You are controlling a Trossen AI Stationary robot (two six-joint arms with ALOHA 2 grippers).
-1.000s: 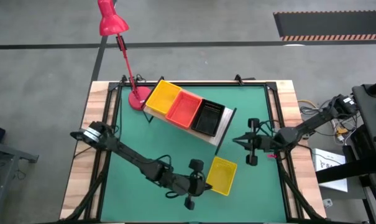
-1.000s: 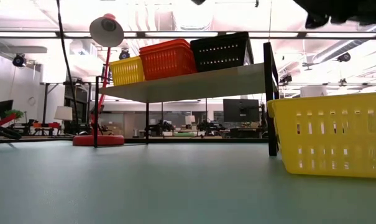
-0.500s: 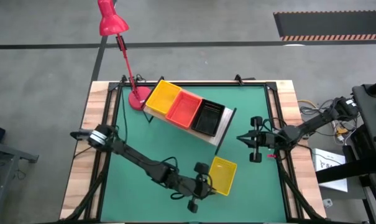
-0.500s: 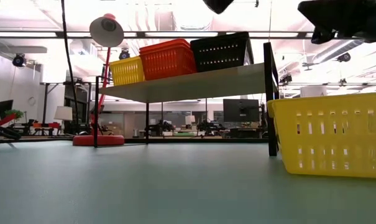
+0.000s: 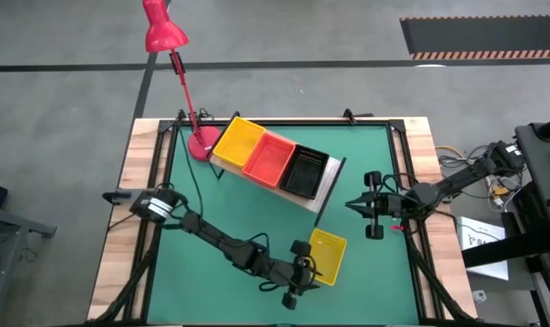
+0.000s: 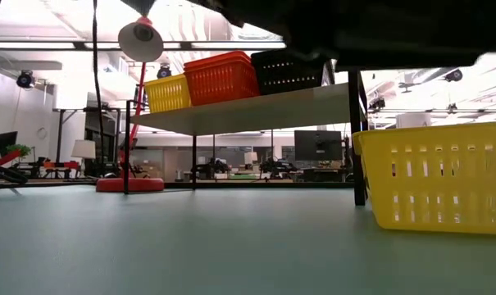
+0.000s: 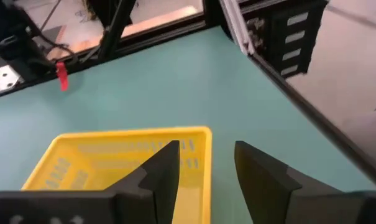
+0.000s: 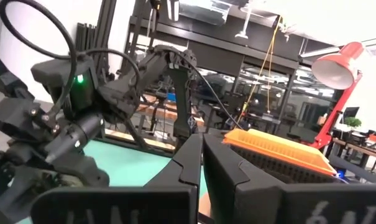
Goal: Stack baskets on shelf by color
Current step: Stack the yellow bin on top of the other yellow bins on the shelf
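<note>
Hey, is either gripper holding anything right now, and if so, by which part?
Nothing is held. The left gripper is open, its fingers straddling the side wall of the yellow basket on the mat without clamping it. The right gripper is shut and empty.

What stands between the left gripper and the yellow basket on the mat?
Nothing visible does. The left gripper is open at the yellow basket, with one of its fingers over the basket's rim and the other just outside it. The mat around them is bare.
</note>
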